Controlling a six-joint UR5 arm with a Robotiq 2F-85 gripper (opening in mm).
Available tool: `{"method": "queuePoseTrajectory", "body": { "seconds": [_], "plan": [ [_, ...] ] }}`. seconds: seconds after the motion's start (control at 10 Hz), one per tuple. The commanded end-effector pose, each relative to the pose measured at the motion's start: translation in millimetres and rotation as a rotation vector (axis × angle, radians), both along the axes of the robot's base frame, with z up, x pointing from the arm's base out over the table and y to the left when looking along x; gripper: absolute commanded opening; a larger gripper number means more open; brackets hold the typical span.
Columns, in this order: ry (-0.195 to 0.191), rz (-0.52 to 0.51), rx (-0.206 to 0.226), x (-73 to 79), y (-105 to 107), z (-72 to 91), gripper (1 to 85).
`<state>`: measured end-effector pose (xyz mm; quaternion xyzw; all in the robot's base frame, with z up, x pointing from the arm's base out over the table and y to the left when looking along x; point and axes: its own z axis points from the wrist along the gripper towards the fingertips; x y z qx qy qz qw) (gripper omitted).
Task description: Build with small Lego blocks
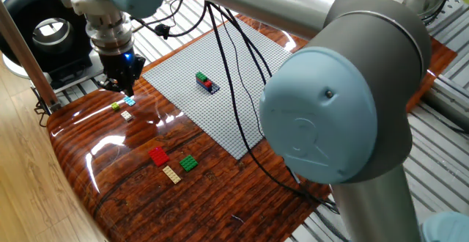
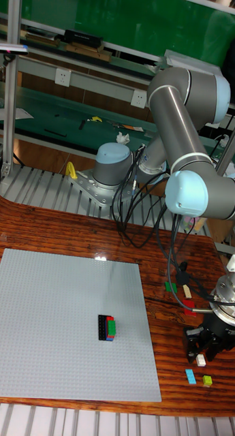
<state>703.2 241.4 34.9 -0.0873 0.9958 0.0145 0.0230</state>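
Blocks: a small stack [image 1: 207, 82] sits on my baseplate [image 1: 242, 117], mid-plate, wide bare studs on every side.
Loose blocks: red [image 1: 158, 155], tan [image 1: 172, 174] and green [image 1: 188, 163] lie together on the wood, near the plate's edge; light blue [image 1: 130, 100], yellow-green [image 1: 116, 107] and white [image 1: 127, 115] sit near the table's [image 1: 110, 183] end.
Gripper [image 1: 121, 81]: mine, low over the light blue block; it clenches nothing.
Edges: table rim close beyond those three.
Writing: none readable.
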Motion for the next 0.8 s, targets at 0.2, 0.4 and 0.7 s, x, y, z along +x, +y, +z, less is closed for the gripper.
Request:
{"method": "queuePoseTrajectory", "body": {
  "seconds": [0.2,0.4,0.7],
  "plan": [
    [-0.008,-0.115,0.023,-1.4,5.0,0.3,44.7],
    [-0.009,-0.177,0.062,-1.1,19.3,0.1,44.7],
    [-0.007,-0.190,0.055,-8.3,25.1,-1.5,43.0]
  ]
}}
